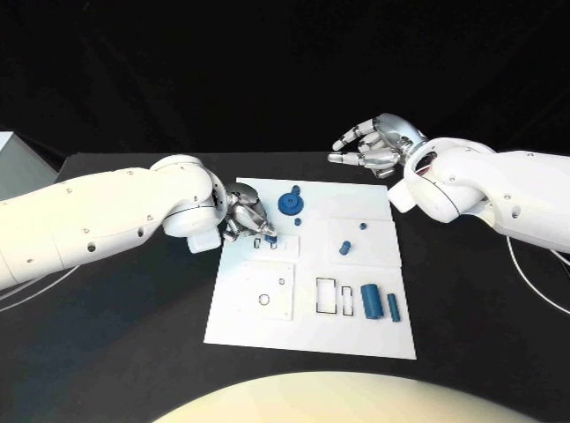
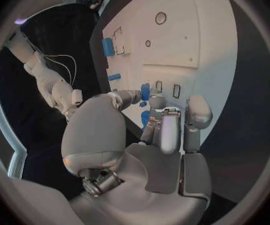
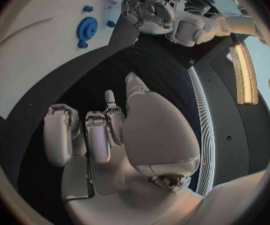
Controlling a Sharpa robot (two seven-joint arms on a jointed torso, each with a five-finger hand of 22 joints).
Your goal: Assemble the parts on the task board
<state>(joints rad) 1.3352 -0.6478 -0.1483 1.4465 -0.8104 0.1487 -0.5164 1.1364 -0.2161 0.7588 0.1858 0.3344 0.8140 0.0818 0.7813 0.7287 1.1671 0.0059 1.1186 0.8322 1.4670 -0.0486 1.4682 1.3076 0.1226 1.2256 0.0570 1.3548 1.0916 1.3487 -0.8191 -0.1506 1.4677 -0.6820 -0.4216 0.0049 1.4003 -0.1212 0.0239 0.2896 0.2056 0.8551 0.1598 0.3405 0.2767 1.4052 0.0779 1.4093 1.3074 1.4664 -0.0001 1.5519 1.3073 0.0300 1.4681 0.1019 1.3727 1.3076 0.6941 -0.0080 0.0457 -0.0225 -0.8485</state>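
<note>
The white task board (image 1: 313, 335) lies in the middle of the black table. My left hand (image 1: 247, 219) hovers over the board's left edge and pinches a small blue part (image 2: 145, 91) between thumb and fingers, just above two small slots (image 1: 262, 244). A blue gear (image 1: 290, 204) sits near the board's far edge; the right wrist view shows the gear (image 3: 87, 29) too. Small blue pieces (image 1: 344, 247) lie mid-board, and two blue cylinders (image 1: 373, 300) lie at the near right. My right hand (image 1: 376, 145) hangs beyond the board's far right corner, fingers loosely spread and holding nothing.
A white box (image 1: 5, 163) stands at the table's far left. Cables (image 1: 539, 264) trail under my right arm. Rectangular cut-outs (image 1: 325, 295) and a round hole (image 1: 264, 300) mark the board's near half.
</note>
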